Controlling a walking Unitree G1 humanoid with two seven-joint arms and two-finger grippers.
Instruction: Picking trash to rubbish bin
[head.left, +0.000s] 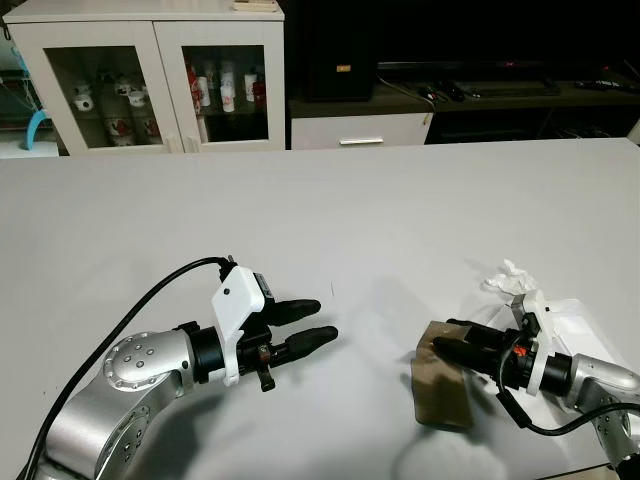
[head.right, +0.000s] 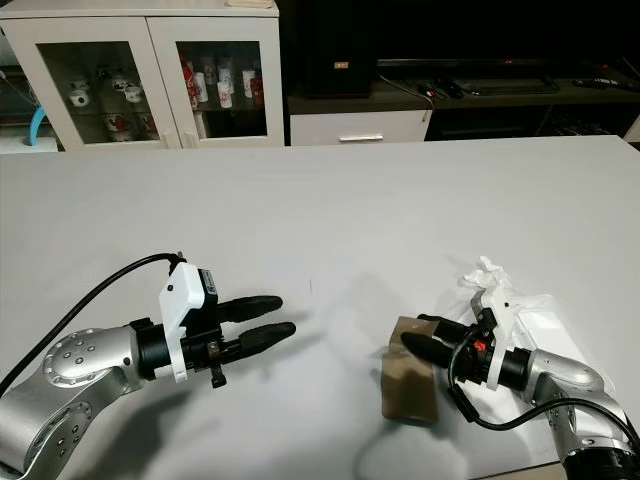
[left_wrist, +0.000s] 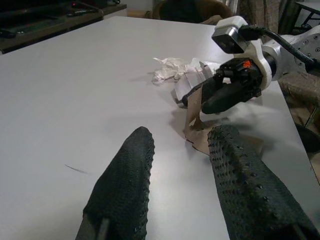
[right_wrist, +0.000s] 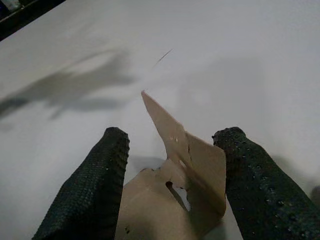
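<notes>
Right tool (head.left: 452, 340): near right of the white tabletop (head.left: 330, 210), black fingers spread wide, straddling a raised flap of the brown cardboard piece (head.left: 441, 387). In the right wrist view the flap stands between the two fingers (right_wrist: 90, 185); cannot tell if either finger touches it.
Cardboard: flat torn brown piece, near right part of tabletop, one flap bent upward, small tear holes visible in it (right_wrist: 185, 170).
Left tool (head.left: 312, 322): near left, hovering low over bare tabletop, fingers parted a moderate gap, holding nothing, pointing right toward the cardboard. Well apart from it.
Left arm (head.left: 130, 375): silver, black cable looping over it to the white wrist camera housing.
Tissue: crumpled white tissue (head.left: 508, 279) just beyond the right tool, on the right side of the tabletop.
White packet: flat white plastic-looking wrapper (head.left: 572, 322) right beside the tissue, partly hidden by the right wrist; what it is exactly, cannot tell.
Tabletop mark: thin dark line (left_wrist: 76, 169) on the surface ahead of the left tool.
Far left: white cabinet with glass doors (head.left: 160, 75), mugs and small bottles inside.
Far centre/right: low dark TV stand (head.left: 480, 95) with a white drawer (head.left: 360, 130), small dark items on top.
</notes>
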